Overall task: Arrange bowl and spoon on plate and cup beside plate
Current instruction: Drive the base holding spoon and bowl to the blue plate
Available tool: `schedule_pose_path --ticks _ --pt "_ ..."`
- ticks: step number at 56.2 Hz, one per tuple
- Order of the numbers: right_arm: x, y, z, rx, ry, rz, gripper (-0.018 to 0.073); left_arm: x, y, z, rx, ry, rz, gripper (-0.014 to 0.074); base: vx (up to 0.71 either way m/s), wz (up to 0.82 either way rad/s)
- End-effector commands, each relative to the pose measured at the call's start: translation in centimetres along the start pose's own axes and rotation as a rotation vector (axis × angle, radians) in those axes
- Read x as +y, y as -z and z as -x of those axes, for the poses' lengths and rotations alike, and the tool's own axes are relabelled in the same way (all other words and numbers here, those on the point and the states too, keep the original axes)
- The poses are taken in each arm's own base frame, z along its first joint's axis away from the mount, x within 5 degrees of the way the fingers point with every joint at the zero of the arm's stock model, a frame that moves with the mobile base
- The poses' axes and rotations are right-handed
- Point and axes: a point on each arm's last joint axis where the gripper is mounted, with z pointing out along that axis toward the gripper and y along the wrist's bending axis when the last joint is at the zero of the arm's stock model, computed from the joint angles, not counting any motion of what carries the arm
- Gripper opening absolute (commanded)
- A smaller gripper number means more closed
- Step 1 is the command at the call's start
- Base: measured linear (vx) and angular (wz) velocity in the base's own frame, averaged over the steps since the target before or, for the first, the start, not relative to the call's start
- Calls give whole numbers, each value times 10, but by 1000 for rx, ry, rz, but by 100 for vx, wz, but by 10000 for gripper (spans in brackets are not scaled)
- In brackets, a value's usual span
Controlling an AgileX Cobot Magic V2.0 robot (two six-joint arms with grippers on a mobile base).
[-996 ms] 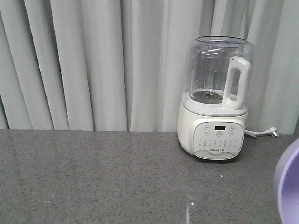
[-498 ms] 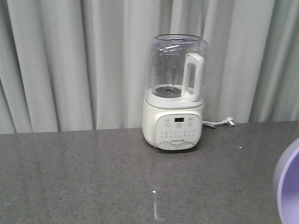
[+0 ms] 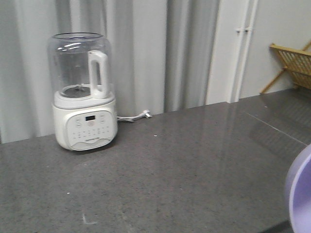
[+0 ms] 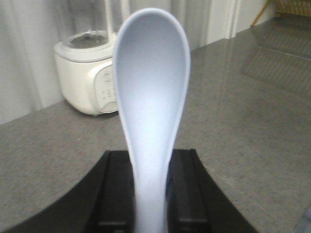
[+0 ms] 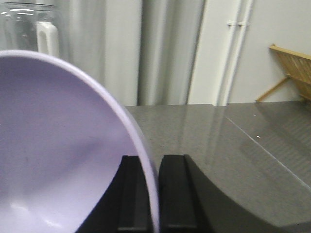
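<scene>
In the left wrist view my left gripper (image 4: 151, 160) is shut on the handle of the pale blue spoon (image 4: 151, 87), whose scoop stands up over the grey counter. In the right wrist view my right gripper (image 5: 151, 162) is shut on the rim of the lavender bowl (image 5: 58, 145), one finger inside the wall and one outside. An edge of the bowl (image 3: 301, 194) also shows at the lower right of the front view. The plate and the cup are out of view.
A white blender (image 3: 85, 92) with a clear jug stands at the back left of the grey counter (image 3: 184, 165), its cord (image 3: 133, 117) lying beside it. Curtains hang behind. A wooden rack (image 3: 294, 65) stands at the far right.
The front view has swung to the right: the blender slid from right of centre to the left, and the wall, door frame and wooden rack came into view.
</scene>
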Motion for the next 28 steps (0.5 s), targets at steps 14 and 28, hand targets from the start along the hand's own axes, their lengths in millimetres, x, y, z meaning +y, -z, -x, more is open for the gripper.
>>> schedule_pose_path --ticks 14,28 --pt "-3 2 15 -96 -9 -27 -8 -1 2 13 -92 9 -12 0 -10 -56" --pt "-3 2 15 -96 -9 -27 -8 -1 2 13 -92 9 -12 0 -8 -52"
